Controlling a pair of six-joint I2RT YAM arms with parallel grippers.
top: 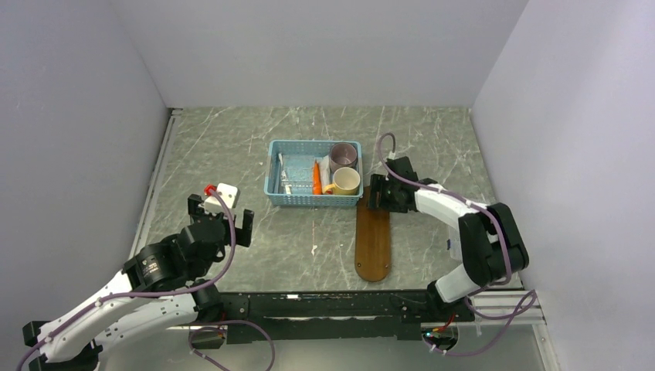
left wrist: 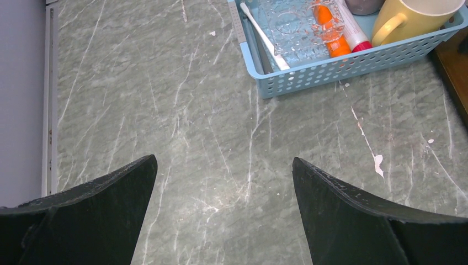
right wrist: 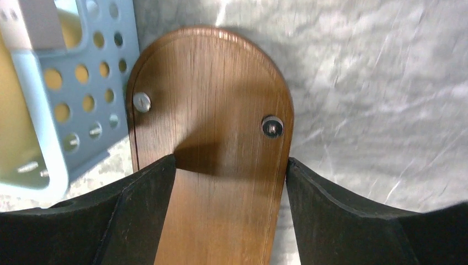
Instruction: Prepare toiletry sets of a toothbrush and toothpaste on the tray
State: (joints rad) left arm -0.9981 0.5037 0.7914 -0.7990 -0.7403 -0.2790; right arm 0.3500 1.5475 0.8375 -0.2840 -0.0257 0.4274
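Observation:
The dark-brown wooden tray lies lengthwise on the table, to the right of the light-blue basket. My right gripper straddles its far rounded end. In the right wrist view both fingers are at the tray's long edges, but the right gripper is still open. A thin white toothbrush and an orange toothpaste lie inside the basket; in the top view the toothbrush is at the left and the toothpaste in the middle. My left gripper hangs wide open over bare table, as the left wrist view shows.
The basket also holds a yellow mug, a grey-purple cup, a clear plastic piece and a white tube with a red end. The basket's right front corner sits close to the tray's far end. Walls enclose the table on three sides.

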